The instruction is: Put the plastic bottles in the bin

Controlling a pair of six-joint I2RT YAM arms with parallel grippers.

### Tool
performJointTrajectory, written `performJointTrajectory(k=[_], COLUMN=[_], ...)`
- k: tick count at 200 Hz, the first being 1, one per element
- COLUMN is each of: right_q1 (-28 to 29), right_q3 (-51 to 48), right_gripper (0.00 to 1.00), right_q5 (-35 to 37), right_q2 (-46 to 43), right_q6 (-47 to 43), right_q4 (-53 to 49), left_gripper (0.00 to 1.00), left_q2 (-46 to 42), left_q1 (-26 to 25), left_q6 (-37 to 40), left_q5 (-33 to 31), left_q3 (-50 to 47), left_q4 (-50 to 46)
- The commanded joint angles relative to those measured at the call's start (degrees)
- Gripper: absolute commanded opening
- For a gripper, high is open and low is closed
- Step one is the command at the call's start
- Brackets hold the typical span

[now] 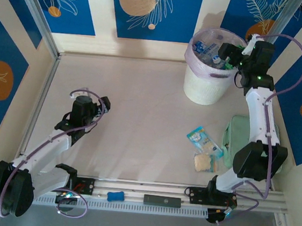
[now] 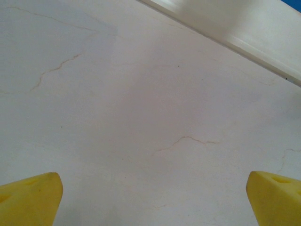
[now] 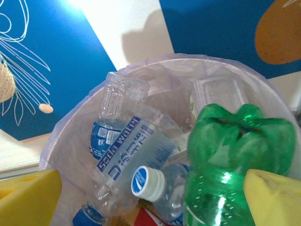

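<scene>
Inside bin [image 3: 66, 136], green bottle [image 3: 225, 160] (cap hidden)

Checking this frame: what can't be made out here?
- Right wrist: green bottle, cap end cut off by the bottom edge.
- Right wrist: bottle count in the bin, lower ones buried under upper ones.
- Top external: snack packet print, too small to read.
</scene>
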Motion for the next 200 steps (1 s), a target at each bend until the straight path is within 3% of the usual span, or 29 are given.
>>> performJointTrajectory(k=[1,54,114,151,200], right_q1=[-0.42,-1.95,-1.51,0.26,3.06], right_q3=[5.25,17.47,16.35,5.70,-19.46], right_gripper=[0.99,0.99,0.99,0.99,0.99], right_q5=[-4.89,-7.30,-7.01,-5.78,-3.06], right_q2=[2.73,13.32,6.75,-4.30,-21.50], right_q6=[0.85,2.23,1.16,-1.11,-2.36], right_q4=[-1.24,-9.17,-7.53,-5.86,-1.63], left_gripper=[1.00,1.00,1.00,1.00,1.00], left_q2=[-1.65,-3.77,-5.95,-4.84,-0.57], left_q1=[0.86,1.27,1.89,2.55,3.78], left_q6=[0.48,0.51,1.91,3.60,10.81], left_q5=[-1.36,-1.96,-4.69,-7.04,-13.32], left_q3=[-1.09,-2.27,-3.50,-4.08,-5.14], left_q4=[-1.52,-2.33,-2.79,-0.49,7.60])
